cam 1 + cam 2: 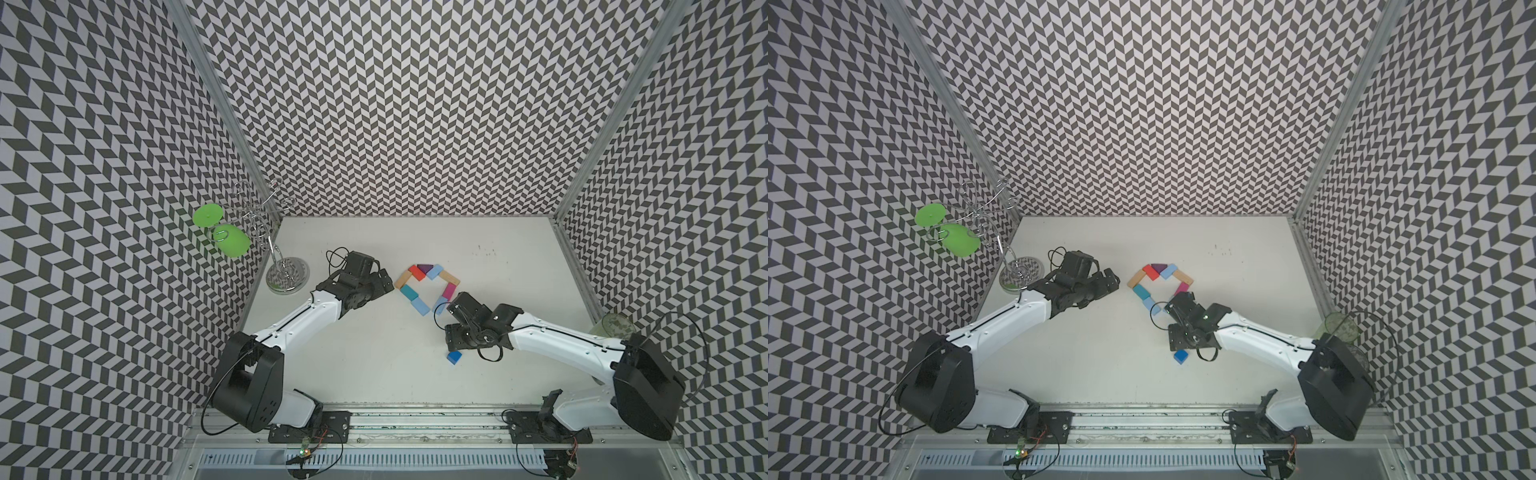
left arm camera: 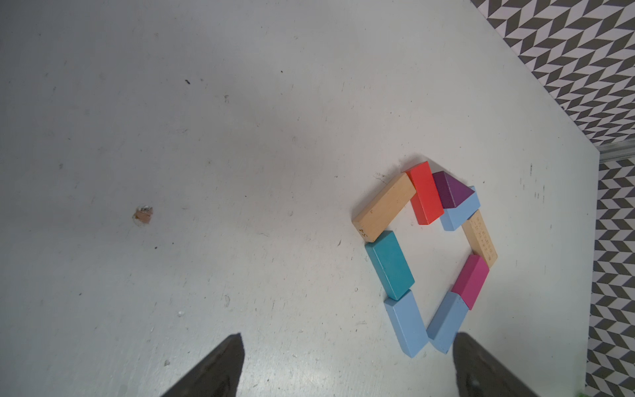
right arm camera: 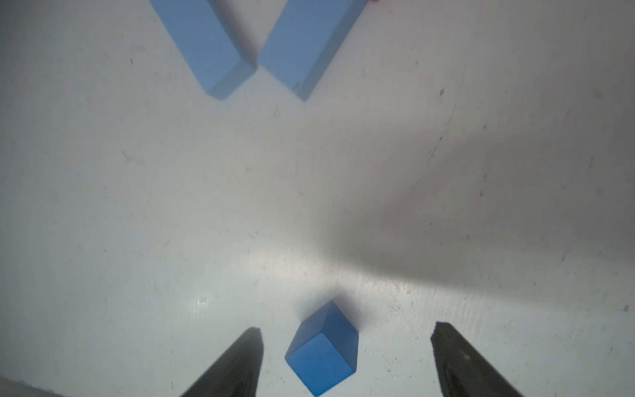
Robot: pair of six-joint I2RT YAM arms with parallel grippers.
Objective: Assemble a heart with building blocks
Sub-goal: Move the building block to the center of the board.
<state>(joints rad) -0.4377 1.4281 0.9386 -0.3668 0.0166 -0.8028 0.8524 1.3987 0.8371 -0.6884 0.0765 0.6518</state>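
Note:
The heart (image 1: 408, 293) (image 1: 1140, 291) is a hollow outline of building blocks at mid-table, with a purple triangle (image 1: 424, 269) (image 2: 450, 190) at its notch. Two light blue blocks (image 3: 206, 44) nearly meet at its near point. A dark blue cube (image 1: 454, 357) (image 1: 1180, 356) (image 3: 323, 350) lies loose on the table, nearer the front than the heart. My right gripper (image 1: 457, 345) (image 3: 347, 328) is low over the cube and open, a finger on each side with gaps. My left gripper (image 1: 384, 280) (image 2: 347, 336) hangs open and empty just left of the heart.
A wire rack (image 1: 286, 276) holding a green goblet (image 1: 230, 241) stands at the back left corner. A translucent cup (image 1: 615, 326) sits by the right wall. Patterned walls enclose three sides, and a metal rail (image 1: 415, 415) runs along the front.

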